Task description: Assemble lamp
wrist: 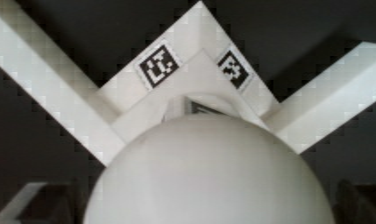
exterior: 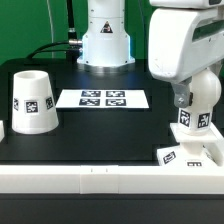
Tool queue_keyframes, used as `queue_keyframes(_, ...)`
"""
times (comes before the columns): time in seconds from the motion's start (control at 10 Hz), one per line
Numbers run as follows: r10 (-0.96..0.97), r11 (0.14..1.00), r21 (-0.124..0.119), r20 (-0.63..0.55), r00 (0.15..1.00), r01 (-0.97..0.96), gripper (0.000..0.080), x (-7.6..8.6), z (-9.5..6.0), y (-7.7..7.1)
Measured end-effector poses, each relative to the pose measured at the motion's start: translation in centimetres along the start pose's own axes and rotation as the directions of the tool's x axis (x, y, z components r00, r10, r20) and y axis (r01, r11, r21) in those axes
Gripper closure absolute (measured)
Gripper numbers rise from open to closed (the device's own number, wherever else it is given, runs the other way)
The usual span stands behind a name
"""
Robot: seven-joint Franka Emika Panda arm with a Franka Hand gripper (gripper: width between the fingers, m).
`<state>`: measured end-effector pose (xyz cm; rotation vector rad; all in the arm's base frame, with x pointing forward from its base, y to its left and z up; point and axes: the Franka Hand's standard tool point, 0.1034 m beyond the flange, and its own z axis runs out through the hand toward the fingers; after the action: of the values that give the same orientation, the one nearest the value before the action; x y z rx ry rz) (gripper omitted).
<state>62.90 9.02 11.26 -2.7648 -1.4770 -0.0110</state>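
The rounded white bulb (exterior: 192,122) stands upright over the flat square lamp base (exterior: 183,156) at the exterior view's right. It sits in the base. My gripper (exterior: 196,108) comes down from above and is open, one finger on each side of the bulb and a dark gap at each side. In the wrist view the bulb (wrist: 203,165) fills the middle between the fingers of the gripper (wrist: 203,208). Beyond it lies the base (wrist: 188,75), showing two tags. The tapered shade (exterior: 33,100) stands mouth down at the exterior view's left.
The marker board (exterior: 103,98) lies in the middle of the black table. The white robot pedestal (exterior: 105,35) stands behind it. A white border wall (exterior: 90,181) runs along the front. The base sits in the corner of two wall rails (wrist: 43,75).
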Motion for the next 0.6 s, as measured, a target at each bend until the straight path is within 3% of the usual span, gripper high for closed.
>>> queue_keyframes(0.3,-0.250,0.968,-0.007,0.015,0.968,0.250,0.0101,0.29,0.11,-0.28)
queue_keyframes(0.6,-0.501,0.864,-0.017,0.053,0.864,0.503,0.0101,0.46,-0.06,0.02)
